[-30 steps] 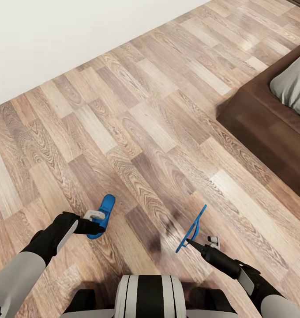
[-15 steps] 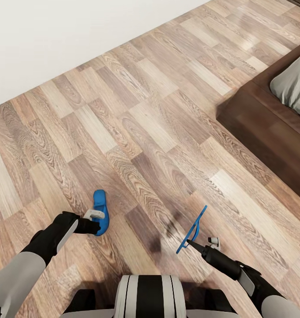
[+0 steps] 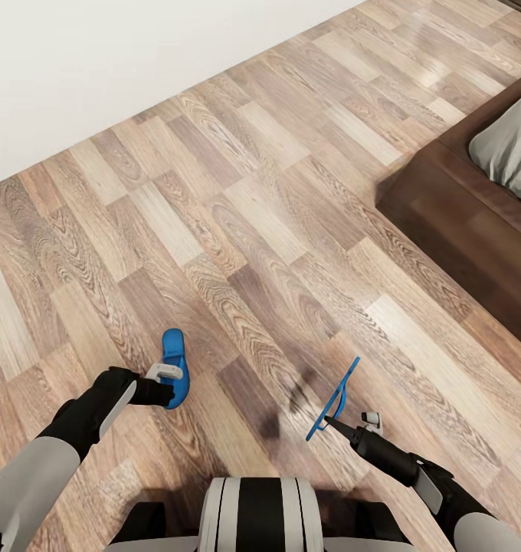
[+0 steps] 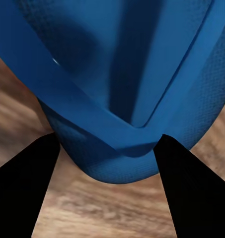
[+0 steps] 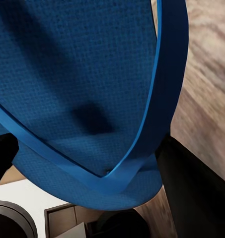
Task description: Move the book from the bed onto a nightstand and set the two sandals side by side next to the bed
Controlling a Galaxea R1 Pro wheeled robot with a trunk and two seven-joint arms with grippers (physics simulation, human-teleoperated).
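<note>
Gripping one blue sandal (image 3: 174, 366), the left gripper (image 3: 165, 381) has its two dark fingers (image 4: 24, 188) pressed against either side of the sole's rounded end, where the straps meet; the sandal extends forward from the fingertips above the wood-plank floor (image 3: 260, 222). The right gripper (image 3: 333, 422) is clamped on the second sandal (image 3: 335, 397), which rises edge-on from its fingers (image 5: 196, 193), straps facing the wrist camera. The bed (image 3: 463, 215), dark-framed with a pale grey mattress, stands well apart, ahead and to the right of both grippers.
</note>
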